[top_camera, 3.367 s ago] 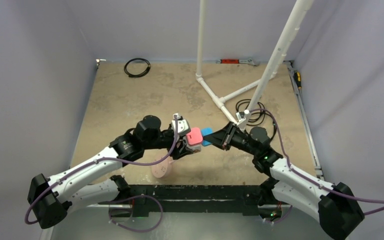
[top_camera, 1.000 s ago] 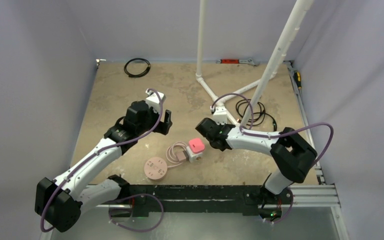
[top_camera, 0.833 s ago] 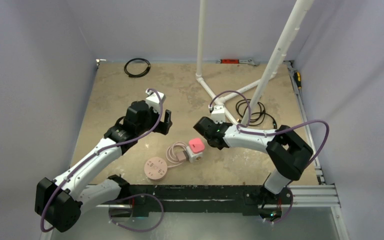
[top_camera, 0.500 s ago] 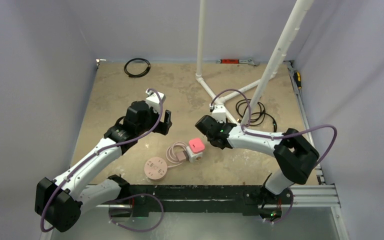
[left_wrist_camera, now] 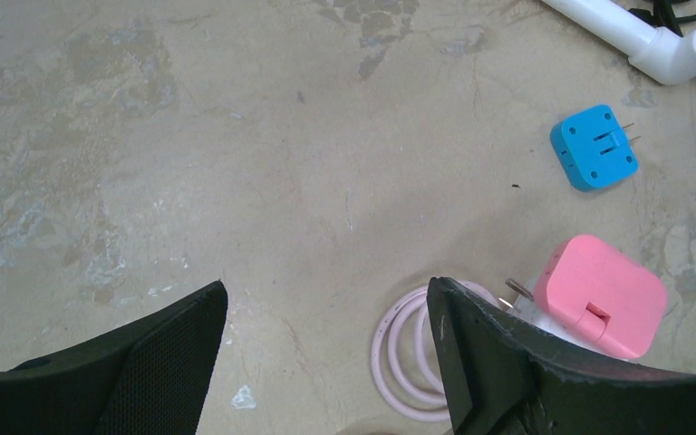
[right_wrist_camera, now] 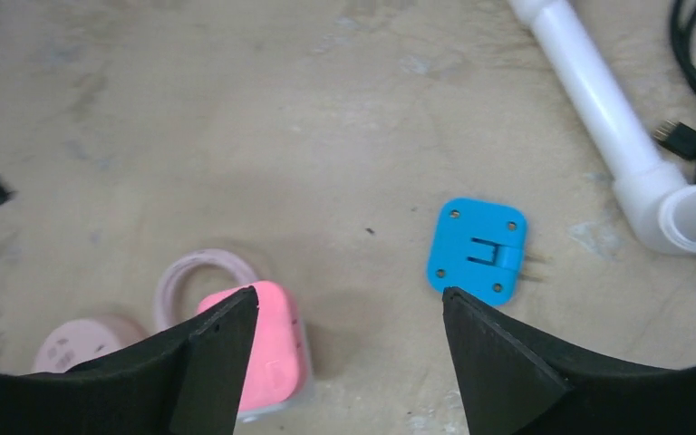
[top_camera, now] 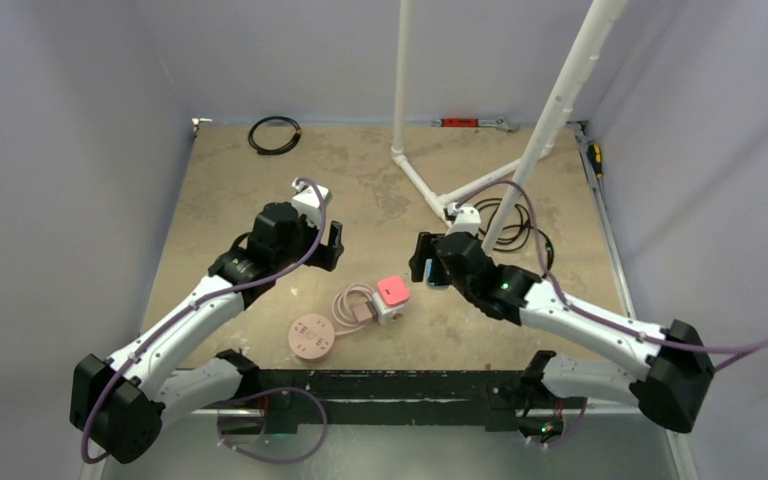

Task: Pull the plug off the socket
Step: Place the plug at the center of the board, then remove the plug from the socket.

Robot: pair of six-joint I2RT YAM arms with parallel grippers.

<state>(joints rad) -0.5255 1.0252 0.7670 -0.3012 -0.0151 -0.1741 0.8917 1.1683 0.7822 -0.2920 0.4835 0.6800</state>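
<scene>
The pink plug (top_camera: 392,291) sits flat on top of the small white socket (top_camera: 388,313) near the table's front middle; its pink coiled cable (top_camera: 352,304) lies just left. In the left wrist view the plug (left_wrist_camera: 601,297) is at the lower right, beyond my open left gripper (left_wrist_camera: 326,285), which hovers over bare table. My right gripper (right_wrist_camera: 350,292) is open and empty, with the plug (right_wrist_camera: 267,349) by its left finger and a blue plug (right_wrist_camera: 478,249) lying loose by its right finger. From above, the left gripper (top_camera: 332,243) is up-left of the socket and the right gripper (top_camera: 428,270) is just to its right.
A round pink disc with holes (top_camera: 311,335) lies front-left of the socket. White pipes (top_camera: 430,190) stand behind the right gripper, with black cables (top_camera: 510,220) at their foot. A black cable ring (top_camera: 274,134) lies at the back left.
My right gripper has opened and its arm has swung its elbow out to the right; the blue plug now shows on the table under it. The left arm has moved to the left.
</scene>
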